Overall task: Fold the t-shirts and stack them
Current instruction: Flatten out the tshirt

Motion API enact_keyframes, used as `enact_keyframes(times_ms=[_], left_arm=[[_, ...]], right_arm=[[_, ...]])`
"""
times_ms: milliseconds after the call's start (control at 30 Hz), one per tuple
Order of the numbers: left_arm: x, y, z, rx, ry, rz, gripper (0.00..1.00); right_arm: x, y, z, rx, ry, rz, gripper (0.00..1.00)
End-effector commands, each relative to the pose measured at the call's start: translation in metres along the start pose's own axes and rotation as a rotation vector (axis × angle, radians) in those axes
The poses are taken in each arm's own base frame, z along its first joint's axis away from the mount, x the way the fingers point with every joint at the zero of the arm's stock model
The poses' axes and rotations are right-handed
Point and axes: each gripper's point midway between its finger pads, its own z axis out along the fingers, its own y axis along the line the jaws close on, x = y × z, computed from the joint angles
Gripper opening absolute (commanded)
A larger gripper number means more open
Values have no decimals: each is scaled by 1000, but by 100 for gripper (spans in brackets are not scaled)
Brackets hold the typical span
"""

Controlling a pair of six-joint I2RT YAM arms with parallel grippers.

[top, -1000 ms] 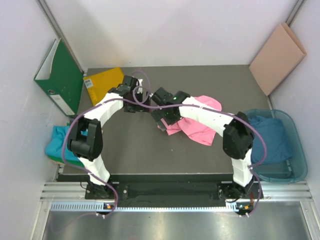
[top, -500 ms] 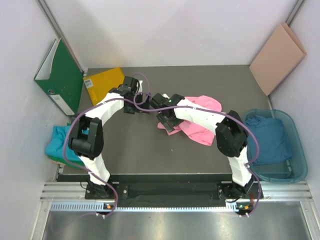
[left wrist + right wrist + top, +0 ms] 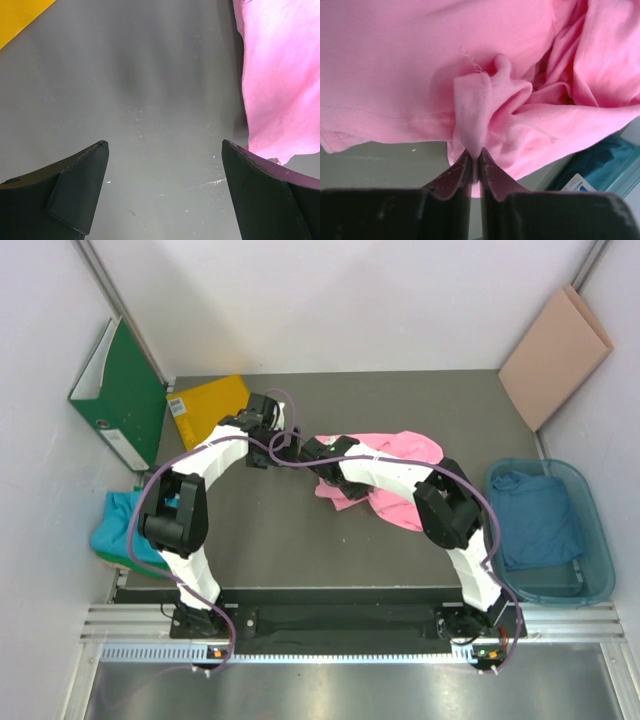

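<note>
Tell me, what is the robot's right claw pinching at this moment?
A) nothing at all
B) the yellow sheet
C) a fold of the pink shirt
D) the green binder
C: in the right wrist view the right gripper has its two fingers closed together on a bunched fold of the pink shirt.

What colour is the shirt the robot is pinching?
Plain bright pink. The t-shirt shows best in the right wrist view.
</note>
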Motion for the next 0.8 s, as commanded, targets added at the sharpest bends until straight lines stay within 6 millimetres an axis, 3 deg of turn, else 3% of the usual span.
enact_keyframes(times_ms=[0,67,200,300,600,700,767], left_arm=[[-22,-7,-12,13,-64,31,99],[-22,-7,-12,8,-64,31,99],[-24,-2,-13,-15,-70,31,99],[-25,4,-13,-51,-77,23,99],[-34,19,-16,-131,-93,-7,99],[-34,20,-15,-132,-89,-7,99],[-33,20,-14,-132,-83,-7,99]], right_arm=[[10,-23,0,97,34,-21,5],[8,-32,-3,106,20,-8,0],[4,-44,-12,122,-7,8,0],[-10,-48,-28,99,-68,21,0],[-76,-48,-122,-42,-396,59,0],[-90,-70,-157,-75,-533,143,0],[-92,-99,-173,-56,-595,222,0]])
